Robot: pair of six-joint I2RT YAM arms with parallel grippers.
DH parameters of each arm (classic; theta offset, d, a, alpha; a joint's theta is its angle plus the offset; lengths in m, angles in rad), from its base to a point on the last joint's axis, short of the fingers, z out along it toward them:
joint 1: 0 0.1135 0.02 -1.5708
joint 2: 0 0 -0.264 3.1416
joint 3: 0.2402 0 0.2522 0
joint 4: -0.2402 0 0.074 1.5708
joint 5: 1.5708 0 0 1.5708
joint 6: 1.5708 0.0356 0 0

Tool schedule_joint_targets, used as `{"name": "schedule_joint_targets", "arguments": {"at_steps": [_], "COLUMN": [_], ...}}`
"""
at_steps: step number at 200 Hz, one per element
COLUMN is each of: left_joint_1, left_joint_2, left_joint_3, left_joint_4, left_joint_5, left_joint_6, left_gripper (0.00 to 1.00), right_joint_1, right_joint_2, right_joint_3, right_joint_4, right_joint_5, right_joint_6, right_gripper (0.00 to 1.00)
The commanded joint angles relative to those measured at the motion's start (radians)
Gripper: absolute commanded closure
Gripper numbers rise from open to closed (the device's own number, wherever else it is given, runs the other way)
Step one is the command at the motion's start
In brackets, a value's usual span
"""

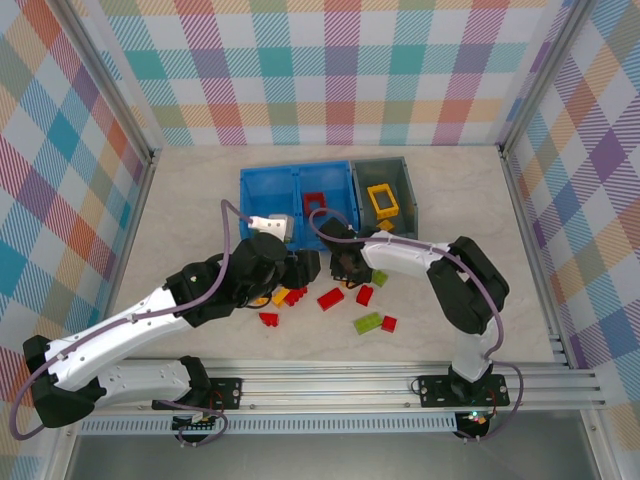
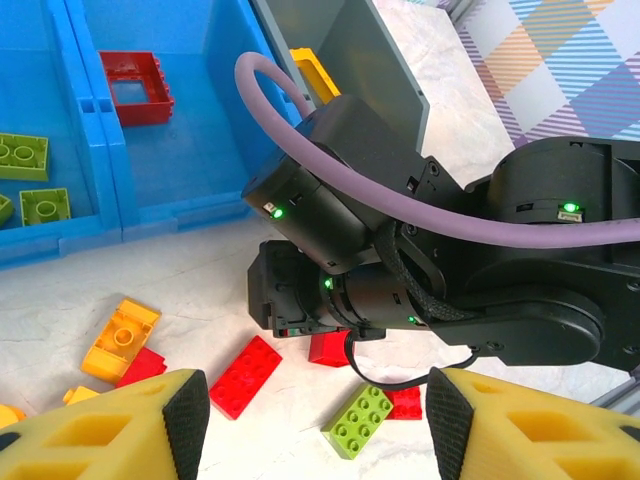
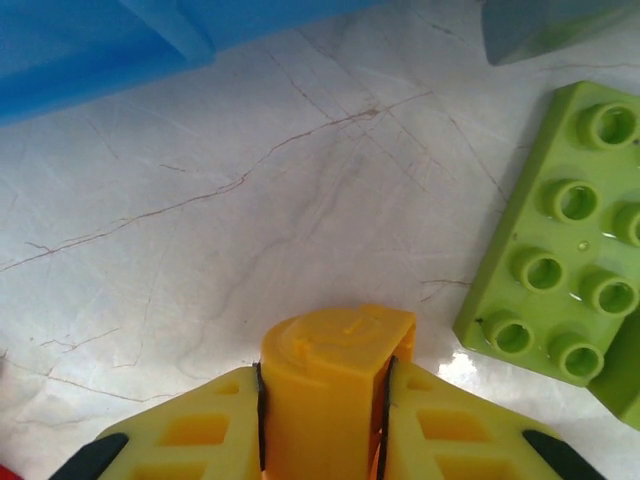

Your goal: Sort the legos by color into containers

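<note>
Pinching a round yellow plastic piece (image 3: pixel 332 352) in the right gripper (image 3: pixel 322 405), with the left gripper (image 2: pixel 318 415) spread above a red rectangular plastic brick (image 2: pixel 245 376).

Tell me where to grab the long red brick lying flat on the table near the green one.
Take the long red brick across its narrow width, pinching its two long side walls and coming straight down from above. It lies flat, studs up, with bare table along both long sides, so there is likely room to close in there.
</note>
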Motion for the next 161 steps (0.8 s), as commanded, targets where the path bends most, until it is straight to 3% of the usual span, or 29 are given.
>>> {"name": "schedule_joint_targets", "arguments": {"at_steps": [1, 36, 59, 83, 111, 128, 161], "left_joint_1": [-0.017, -0.027, -0.055, -0.098, -0.153, -0.182, -0.22], "left_joint_2": [0.008, 0.043, 0.105, 0.208, 0.326, 0.401, 0.5], "left_joint_3": [0.033, 0.045, 0.08, 0.137, 0.197, 0.239, 0.292], "left_joint_4": [0.031, 0.077, 0.129, 0.176, 0.208, 0.212, 0.203], "left_joint_5": [-0.009, 0.032, 0.052, 0.04, -0.018, -0.056, -0.113], "left_joint_6": [0.004, -0.001, -0.005, 0.002, -0.003, 0.003, 0.02], "left_gripper": [0.39, 0.39, 0.4, 0.4, 0.39, 0.38, 0.38], "right_joint_1": [-0.002, -0.012, -0.087, -0.267, -0.428, -0.478, -0.515], "right_joint_2": [-0.102, -0.266, -0.347, -0.363, -0.241, -0.147, 0.008], "right_joint_3": [-0.007, -0.009, -0.023, -0.055, 0.024, 0.09, 0.22], "right_joint_4": [-0.037, -0.095, -0.076, 0.051, 0.109, 0.115, 0.061], "right_joint_5": [0.044, 0.132, 0.141, -0.071, -0.289, -0.378, -0.419], "right_joint_6": [-0.028, -0.08, -0.168, -0.316, -0.459, -0.506, -0.522], "right_gripper": [0.82, 0.82, 0.8, 0.79, 0.8, 0.8, 0.79]}}
